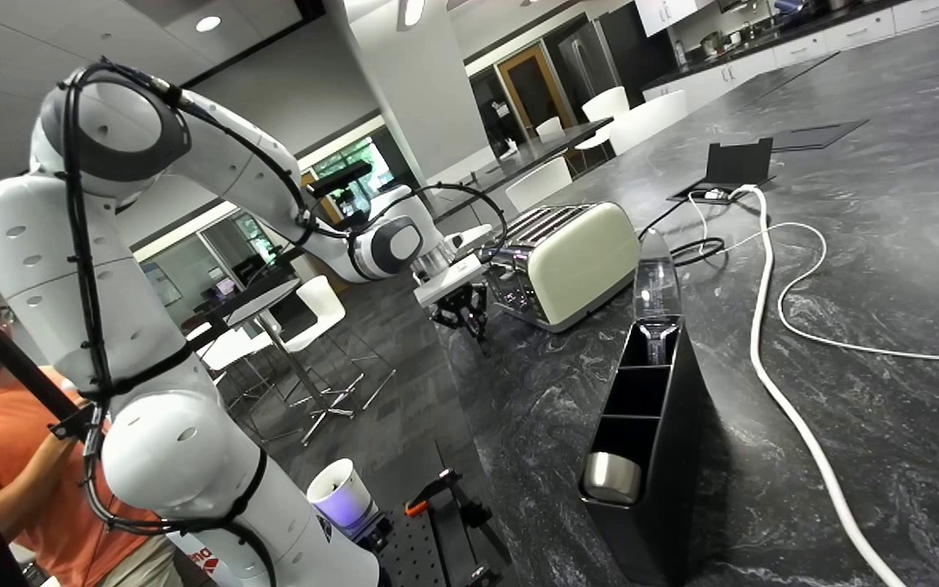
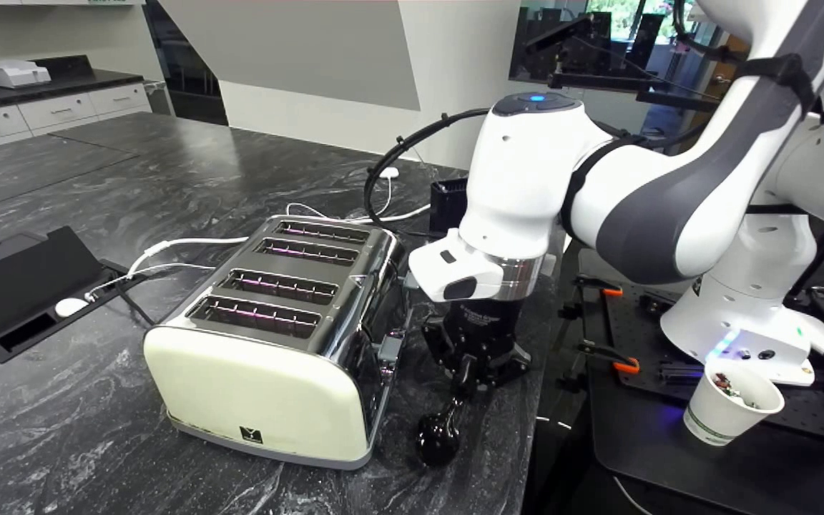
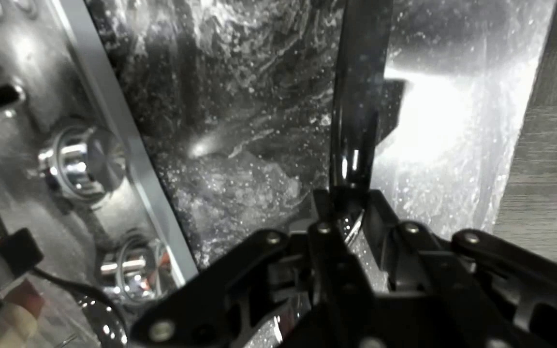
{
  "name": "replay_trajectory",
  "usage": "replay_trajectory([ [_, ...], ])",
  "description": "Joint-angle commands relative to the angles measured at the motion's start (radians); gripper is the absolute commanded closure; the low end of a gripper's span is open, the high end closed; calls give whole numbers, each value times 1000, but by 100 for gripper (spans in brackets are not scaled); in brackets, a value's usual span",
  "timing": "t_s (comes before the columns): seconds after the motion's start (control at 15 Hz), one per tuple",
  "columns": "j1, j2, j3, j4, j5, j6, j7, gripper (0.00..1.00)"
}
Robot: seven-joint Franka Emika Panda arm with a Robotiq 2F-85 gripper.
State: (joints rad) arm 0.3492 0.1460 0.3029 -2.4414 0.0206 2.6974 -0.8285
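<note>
While the gripper point(image 3: 351, 208) hangs low over the dark counter point(image 2: 61, 429), its jaws are clamped on a long black utensil point(image 3: 359, 125), which runs from them toward twelve o'clock in the wrist view. In an exterior view the utensil's round, glossy end point(image 2: 438, 438) shows at seven o'clock from the gripper; whether it touches the counter I cannot tell. Just beside, at nine o'clock, stands a cream toaster point(image 2: 269, 368) with four slots. Farther off, at three o'clock, is a paper cup point(image 2: 725, 411). In an exterior view a black divided holder point(image 1: 675, 473) stands at four o'clock from the gripper, and between eight and nine, well apart, is a person point(image 1: 62, 514) in orange.
</note>
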Motion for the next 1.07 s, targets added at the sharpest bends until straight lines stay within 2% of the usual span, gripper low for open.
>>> replay_trajectory([
  [0.0, -13, 52, 35, 77, -40, -41, 77, 95],
  [0.27, -15, 88, 50, 111, -63, -44, 119, 95],
  [0.33, -16, 93, 53, 114, -69, -44, 125, 54],
  [0.4, -16, 96, 54, 117, -77, -45, 136, 53],
  [0.87, -21, 37, 49, 90, -132, -41, 225, 1],
  [1.0, -27, 13, 48, 81, -138, -58, 248, 0],
])
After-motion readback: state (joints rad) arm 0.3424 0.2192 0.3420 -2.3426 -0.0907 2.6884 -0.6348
